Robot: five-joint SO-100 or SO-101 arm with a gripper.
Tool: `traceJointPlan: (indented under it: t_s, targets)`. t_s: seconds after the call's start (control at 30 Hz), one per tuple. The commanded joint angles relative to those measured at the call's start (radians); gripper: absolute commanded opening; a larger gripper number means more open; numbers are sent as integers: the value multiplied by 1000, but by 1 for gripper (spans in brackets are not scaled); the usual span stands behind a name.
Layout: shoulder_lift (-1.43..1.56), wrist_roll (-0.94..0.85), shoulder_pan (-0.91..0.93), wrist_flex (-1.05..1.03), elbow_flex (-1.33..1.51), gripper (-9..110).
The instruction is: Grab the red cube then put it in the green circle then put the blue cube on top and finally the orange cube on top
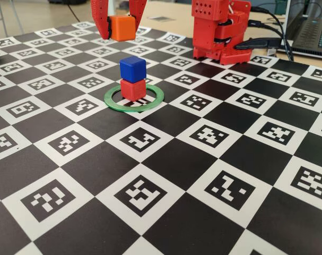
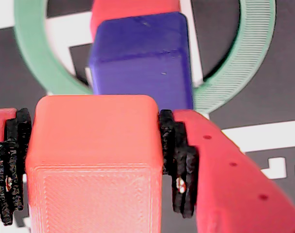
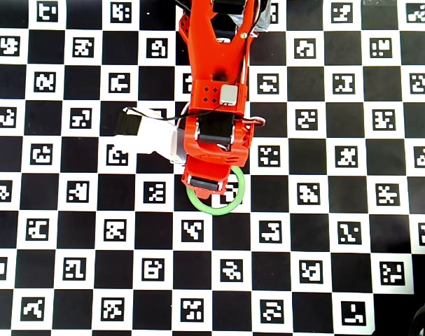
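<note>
Gripping the orange cube (image 1: 122, 27) between clenched jaws, the gripper (image 1: 120, 31) hangs above the blue cube (image 1: 132, 68), stacked on the red cube (image 1: 132, 89) inside the green circle (image 1: 133, 99).

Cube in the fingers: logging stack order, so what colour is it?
Orange; the orange cube shows best in the fixed view, held above the blue cube.

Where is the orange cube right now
The orange cube is held off the board between the jaws at the top of the fixed view, above and behind the blue cube, which sits on the red cube inside the green circle.
</note>
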State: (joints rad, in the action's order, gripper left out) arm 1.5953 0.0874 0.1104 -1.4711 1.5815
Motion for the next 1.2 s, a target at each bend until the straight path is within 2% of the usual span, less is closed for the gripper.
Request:
traceJointPlan:
  t_s: [0.0, 0.37, 0.7, 1.17]
  targets:
    - [104, 3, -23, 14, -2, 5]
    - [106, 18, -55, 49, 40, 5]
    - [106, -91, -44, 106, 97, 4]
    - [104, -132, -3, 110, 110, 4]
